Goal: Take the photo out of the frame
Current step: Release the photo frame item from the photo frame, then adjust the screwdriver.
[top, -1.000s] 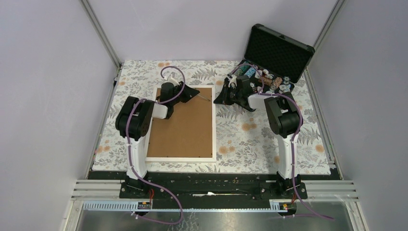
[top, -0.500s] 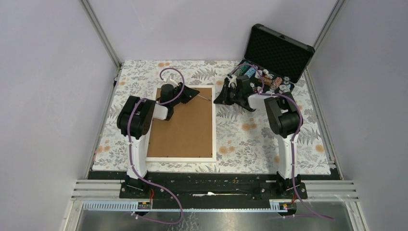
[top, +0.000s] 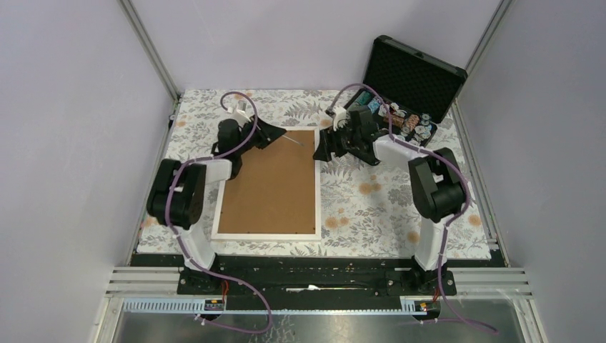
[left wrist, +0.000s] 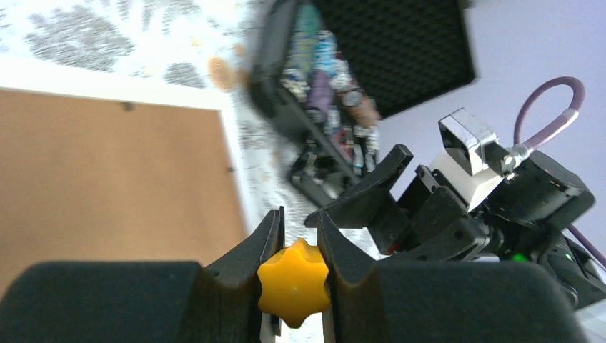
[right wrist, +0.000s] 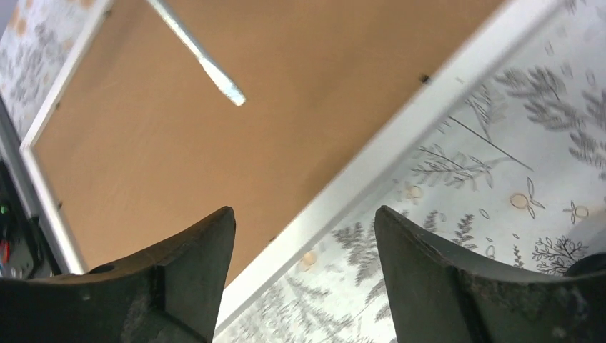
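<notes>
Top external view: the frame lies back-up on the mat, its brown board facing the camera. The photo is not visible anywhere; it is likely face-down under that board, inside the frame. The left gripper is over the frame's far-left corner, clamped on a yellow-handled screwdriver. The shaft points across the frame's far end, and the right wrist view shows the flat tip above the board; I can't tell whether it touches. The right gripper is just off the frame's far-right corner, jaws spread wide with nothing between them, hovering over the frame's white edge and the mat beside it. The chip case sits well beyond the frame's far-right corner and is not involved. Step in hand, as I judge it: releasing the board; the photo removal itself hasn't started. A small dark tab sits on the frame's right edge, and others seem to sit along the rim. The next move calls for bringing the blade to one tab and prying it clear, with the right gripper probably pinning the frame's right edge so it doesn't slide. Risks: the blade skidding across the board, or the frame shifting.
</notes>
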You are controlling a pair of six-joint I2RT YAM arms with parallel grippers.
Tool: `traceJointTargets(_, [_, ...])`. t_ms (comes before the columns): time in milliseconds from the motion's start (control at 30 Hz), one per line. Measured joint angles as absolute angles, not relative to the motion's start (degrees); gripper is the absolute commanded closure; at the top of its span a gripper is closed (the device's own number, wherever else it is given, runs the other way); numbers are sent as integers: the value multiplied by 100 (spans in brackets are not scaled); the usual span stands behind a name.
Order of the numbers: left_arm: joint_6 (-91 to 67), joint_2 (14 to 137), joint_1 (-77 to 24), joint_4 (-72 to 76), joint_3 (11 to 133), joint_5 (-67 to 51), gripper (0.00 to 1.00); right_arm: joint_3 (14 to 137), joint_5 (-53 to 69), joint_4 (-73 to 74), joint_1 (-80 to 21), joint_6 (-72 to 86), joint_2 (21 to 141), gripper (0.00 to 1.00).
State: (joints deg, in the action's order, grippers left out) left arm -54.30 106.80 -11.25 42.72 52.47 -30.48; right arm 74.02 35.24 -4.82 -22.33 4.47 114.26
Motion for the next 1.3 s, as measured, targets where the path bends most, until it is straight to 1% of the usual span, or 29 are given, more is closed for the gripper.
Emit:
traceJointTargets(133, [-5658,9848,-1107,4335,5022,-3374,100,7588,3546,237,-2611,-591,10680,20])
traceJointTargets(300, [-5900,9347,-1188,4307,4751,-3677,99,7784,3496,652,-3240,-1398,10259,20])
traceJointTargets(367, [-5972,9223,-1236,4237,4624,-3767,99,7784,3494,786,-3363,-1577,10195,21])
traceJointTargets(433, [-6034,9155,-1282,4200,4545,-3844,99,7802,3468,906,-3413,-1721,10189,25])
traceJointTargets(467, [-6099,9129,-1308,4200,4508,-3892,99,7828,3433,993,-3439,-1785,10189,29])
traceJointTargets(633, [-6307,9083,-1382,4211,4473,-4128,98,7979,3251,1214,-3527,-2121,10189,61])
traceJointTargets(667, [-6307,9076,-1391,4202,4473,-4195,96,7985,3225,1225,-3540,-2176,10189,70])
traceJointTargets(700, [-6298,9056,-1400,4145,4473,-4276,93,7988,3199,1236,-3551,-2235,10189,80])
traceJointTargets(767, [-6246,9019,-1404,3981,4473,-4403,84,7988,3168,1310,-3559,-2357,10189,100])
traceJointTargets(900, [-5999,8962,-1402,3667,4477,-4637,59,7988,3249,1538,-3575,-2600,10189,100])
traceJointTargets(1000, [-5671,8901,-1398,3170,4587,-4917,44,7988,3249,1774,-3588,-2921,10186,100])
traceJointTargets(1033, [-5568,8897,-1385,2952,4685,-5033,41,7988,3247,1863,-3586,-3039,10184,100])
traceJointTargets(1200, [-5140,8899,-1367,2226,5015,-5448,41,7988,3242,2193,-3586,-3529,10143,100])
traceJointTargets(1300, [-4993,8910,-1365,1994,5035,-5664,46,7988,3245,2351,-3588,-3701,10116,100])
